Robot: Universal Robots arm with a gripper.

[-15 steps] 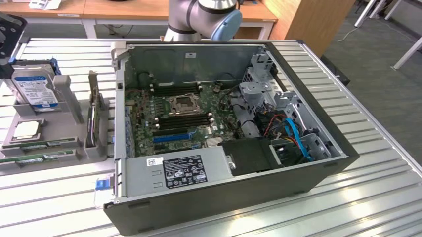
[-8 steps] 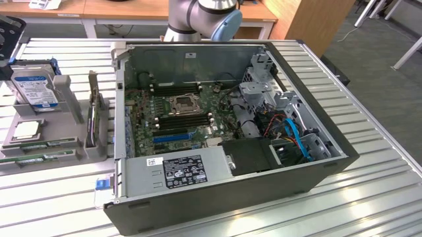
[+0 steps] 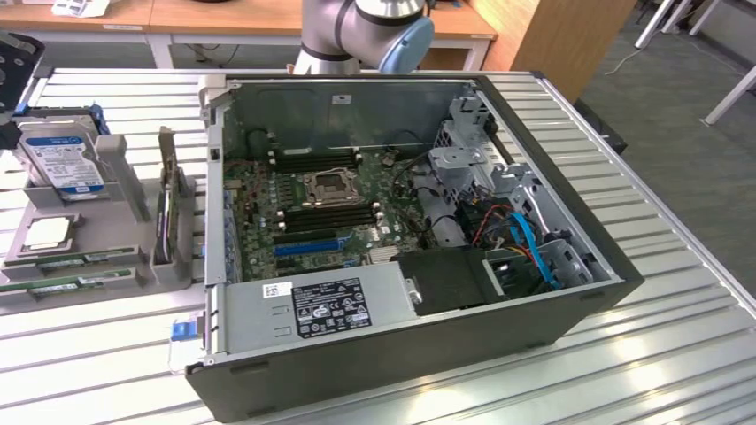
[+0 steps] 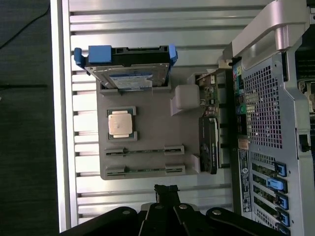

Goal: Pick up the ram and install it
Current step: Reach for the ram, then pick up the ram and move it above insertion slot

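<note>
Wrist view: gripper [image 4: 166, 191] hovers over the table [image 4: 147, 34] slats just off the grey holder [image 4: 152, 128], fingers pressed together, nothing held; ram not picked up yet.
The ram [image 4: 173, 169] sits in the holder slot nearest the gripper, apart from it. A second ram stick [image 4: 173, 148] lies parallel in the next slot, just beside it. In the exterior view both sticks are at the holder's near end, on the view's left of the open PC case [image 3: 473, 354]. Their long axis runs across that view left to right, one end pointing at the case wall, the other at the table's outer edge. CPU [image 4: 121, 123] lies just past the sticks, hard drive [image 4: 130, 78] beyond it. Expansion card [image 4: 209, 142] stands on edge on the holder's case side.
</note>
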